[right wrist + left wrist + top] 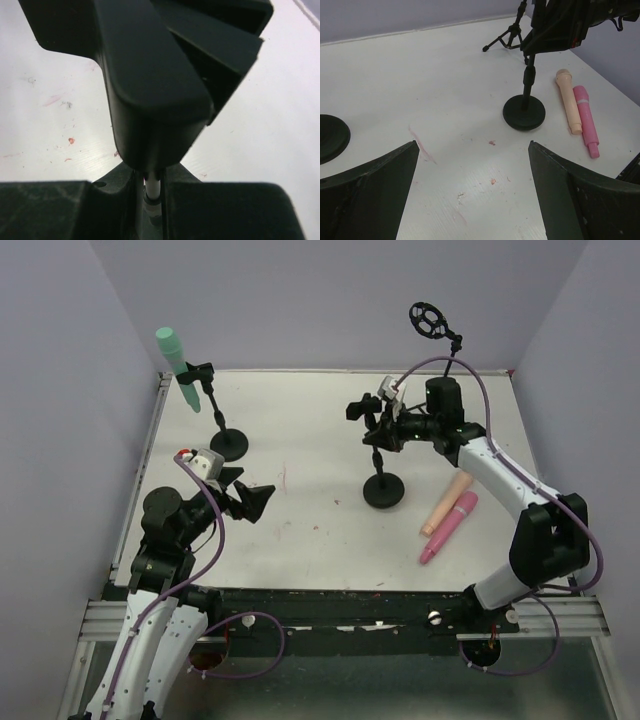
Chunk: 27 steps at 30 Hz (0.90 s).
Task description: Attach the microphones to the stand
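The right hand (372, 420) is pressed together on the upper end of the black metal round-based microphone stand (385, 490) at mid-desk. Its wrist view shows only a thin pale pin between the fingers, under a black clip-like block, so which part it pinches I cannot tell more closely.

The first danger starts there. A pull or twist so high up could tip the stand, which rests on the white desk (300, 540) by its foot alone. It could also swing the clip to an angle no microphone will enter.

Near that foot, on the right, lie the peach plastic microphone (446, 504) and the pink plastic microphone (449, 527), side by side and seemingly touching, neither attached. A toppling stand or a sweeping forearm could roll them toward the desk's edge.

The left hand (252, 502) hovers spread and empty, well apart from both. A reach across for them might bring the two arms together.

The mint green plastic microphone (174, 362) sits clipped in the far-left black stand (228, 445).
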{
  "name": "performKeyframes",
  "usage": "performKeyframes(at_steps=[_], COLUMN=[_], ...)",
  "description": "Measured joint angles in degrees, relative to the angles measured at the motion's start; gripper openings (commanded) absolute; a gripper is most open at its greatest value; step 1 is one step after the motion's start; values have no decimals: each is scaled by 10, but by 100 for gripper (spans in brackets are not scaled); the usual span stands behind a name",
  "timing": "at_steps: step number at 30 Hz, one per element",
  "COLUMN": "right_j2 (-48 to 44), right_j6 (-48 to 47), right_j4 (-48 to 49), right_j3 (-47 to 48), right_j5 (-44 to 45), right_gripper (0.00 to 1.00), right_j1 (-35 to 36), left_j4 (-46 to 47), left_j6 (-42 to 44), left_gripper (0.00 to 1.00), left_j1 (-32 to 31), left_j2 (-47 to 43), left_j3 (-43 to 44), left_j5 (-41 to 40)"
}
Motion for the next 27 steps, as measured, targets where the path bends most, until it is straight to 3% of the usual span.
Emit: performKeyframes(at_steps=[12,16,19,27], right_j2=[-80,-107,-132,-206], right_j6=[-5,-16,-27,-60], right_j4=[1,-35,-71,-154], right_j3=[-93,-109,-113,-118], right_j5=[2,4,6,9], right_gripper=[48,69,78,82], right_j1=[-26,-44,-57,-99], left_j4=[4,4,4,4], left_j6=[0,0,0,0], left_gripper=[99,99,99,99], left_j1=[0,0,0,0], left_j2=[-7,-10,-12,-23], left_j3=[0,0,0,0], left_j5=[0,0,0,0])
